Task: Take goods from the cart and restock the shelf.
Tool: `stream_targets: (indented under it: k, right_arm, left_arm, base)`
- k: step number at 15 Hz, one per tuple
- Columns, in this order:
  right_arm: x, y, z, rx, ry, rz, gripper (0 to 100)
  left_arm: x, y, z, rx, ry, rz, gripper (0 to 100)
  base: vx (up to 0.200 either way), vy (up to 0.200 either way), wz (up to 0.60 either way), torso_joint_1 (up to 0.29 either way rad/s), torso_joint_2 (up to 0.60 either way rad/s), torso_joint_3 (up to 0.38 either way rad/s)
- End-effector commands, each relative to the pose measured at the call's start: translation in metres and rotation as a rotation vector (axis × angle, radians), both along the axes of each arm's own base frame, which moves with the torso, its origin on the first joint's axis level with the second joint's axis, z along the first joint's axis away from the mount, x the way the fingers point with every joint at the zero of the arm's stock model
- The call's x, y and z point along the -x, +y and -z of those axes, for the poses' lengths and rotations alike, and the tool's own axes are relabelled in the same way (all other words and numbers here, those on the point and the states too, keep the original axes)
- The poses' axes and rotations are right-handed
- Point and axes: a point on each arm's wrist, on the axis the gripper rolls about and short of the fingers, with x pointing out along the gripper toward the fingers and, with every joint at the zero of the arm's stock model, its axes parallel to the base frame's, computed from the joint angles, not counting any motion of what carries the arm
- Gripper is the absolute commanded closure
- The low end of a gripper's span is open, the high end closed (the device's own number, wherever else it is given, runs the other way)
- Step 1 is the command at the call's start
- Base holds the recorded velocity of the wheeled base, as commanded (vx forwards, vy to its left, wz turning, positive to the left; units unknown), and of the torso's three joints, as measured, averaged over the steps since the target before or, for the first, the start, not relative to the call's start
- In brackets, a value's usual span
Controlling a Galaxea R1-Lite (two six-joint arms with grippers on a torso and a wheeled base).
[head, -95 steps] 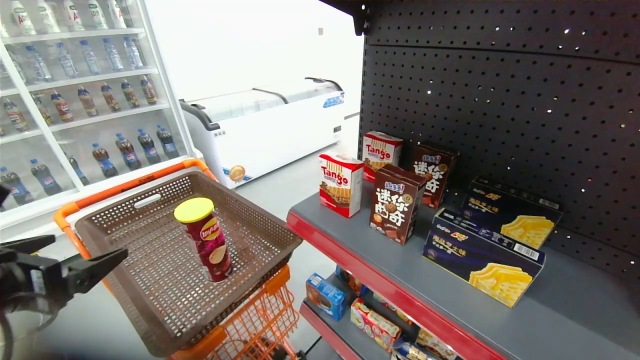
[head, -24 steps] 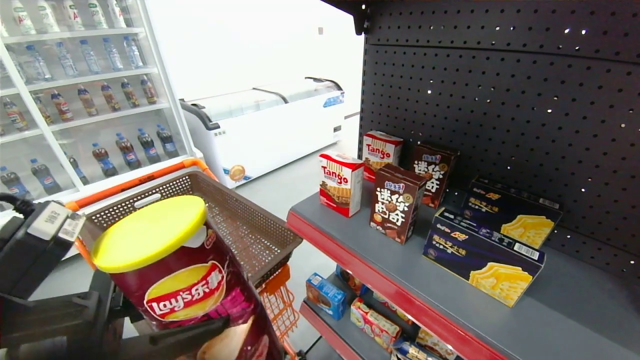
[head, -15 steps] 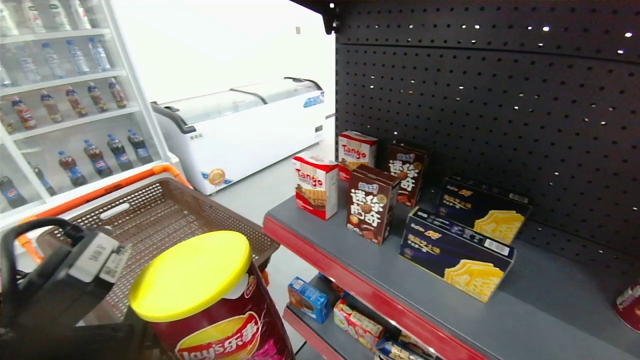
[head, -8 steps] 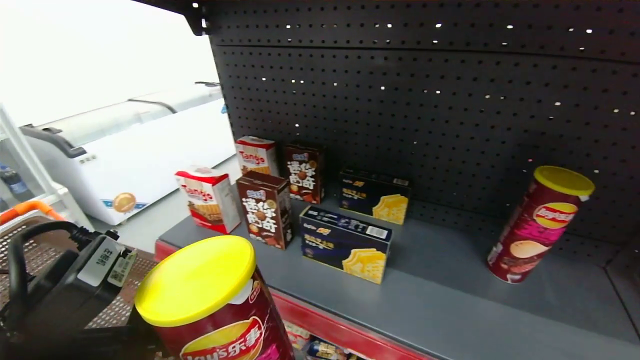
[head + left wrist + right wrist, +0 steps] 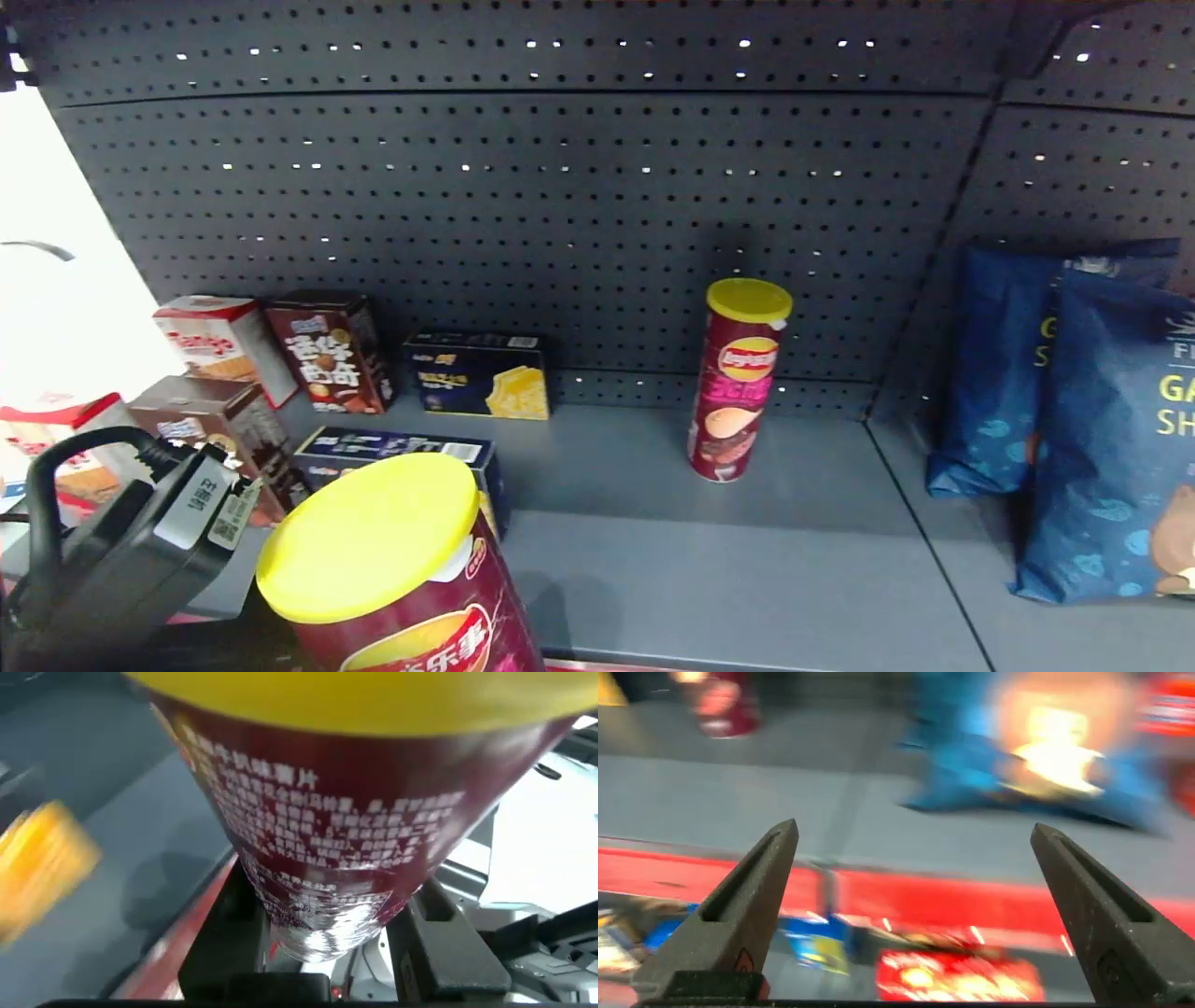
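**Progress.** The dark red cylindrical chip can with yellow plastic lid (image 5: 392, 569) sits at the lower left of the head view, in front of the shelf edge and not yet set down. The left gripper (image 5: 327, 961) has its black fingers (image 5: 224, 943) clamped on the can's lower body. The right gripper (image 5: 924, 915) is empty with its fingers wide apart. A matching red can (image 5: 738, 378) already stands upright at frame centre, so restocking appears to be partly done. Placing the held can is judged the remaining step.

**Surface and room.** The grey shelf board (image 5: 709, 560) is bare around the standing can. It is backed by a black perforated panel (image 5: 560, 187). Red-and-white, brown and dark blue boxes (image 5: 481, 373) stand at left, and blue bags (image 5: 1102, 429) at right.
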Motion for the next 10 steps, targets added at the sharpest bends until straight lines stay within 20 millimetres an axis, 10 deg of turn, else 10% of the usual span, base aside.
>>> stream_targets:
  k: [1, 10]
  right_arm:
    - [0.0000, 0.0000, 0.0000, -0.001, 0.000, -0.001, 0]
    - [0.0000, 0.0000, 0.0001, 0.000, 0.002, -0.004, 0]
  left_arm:
    - [0.0012, 0.0010, 0.0023, -0.004, 0.005, -0.001, 100]
    - [-0.0034, 0.0021, -0.0014, -0.012, -0.024, -0.072, 100]
  base:
    - [0.000, 0.000, 0.00, 0.000, 0.00, 0.000]
    - [0.000, 0.000, 0.00, 0.000, 0.00, 0.000]
